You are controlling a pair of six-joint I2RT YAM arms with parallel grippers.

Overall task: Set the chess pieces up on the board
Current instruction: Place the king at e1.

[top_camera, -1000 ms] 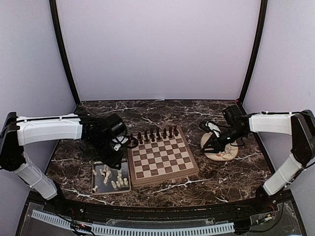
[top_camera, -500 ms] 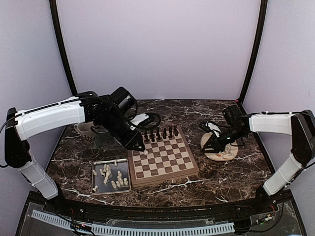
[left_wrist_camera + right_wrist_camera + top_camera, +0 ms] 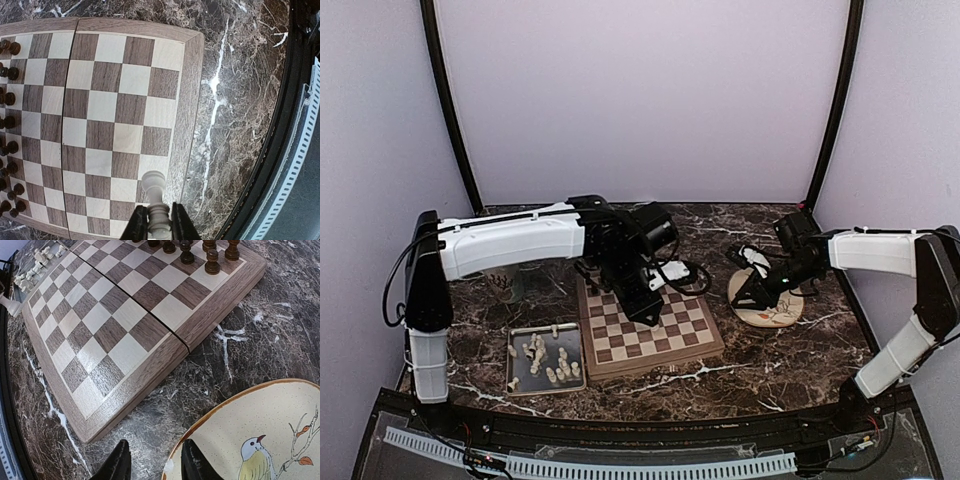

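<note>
The board (image 3: 665, 335) lies mid-table; dark brown pieces (image 3: 672, 268) stand along its far rows, partly hidden by my left arm. Cream-white pieces (image 3: 548, 362) lie in the grey tray (image 3: 516, 352) left of the board. My left gripper (image 3: 645, 303) hangs over the board. In the left wrist view it (image 3: 155, 226) is shut on a white piece (image 3: 154, 192), held above the board's (image 3: 105, 105) edge squares; dark pieces (image 3: 10, 97) line the opposite side. My right gripper (image 3: 752, 297) is open, and its tips (image 3: 156, 462) straddle the plate's rim.
The round plate with a bird painting (image 3: 270, 425) sits right of the board (image 3: 115, 325), and also shows from above (image 3: 782, 312). A black rail (image 3: 295, 150) runs along the table's near edge. The dark marble table top surrounds everything.
My left arm has swung from the tray rightward and out over the board, carrying the white piece. The right arm has not moved.
</note>
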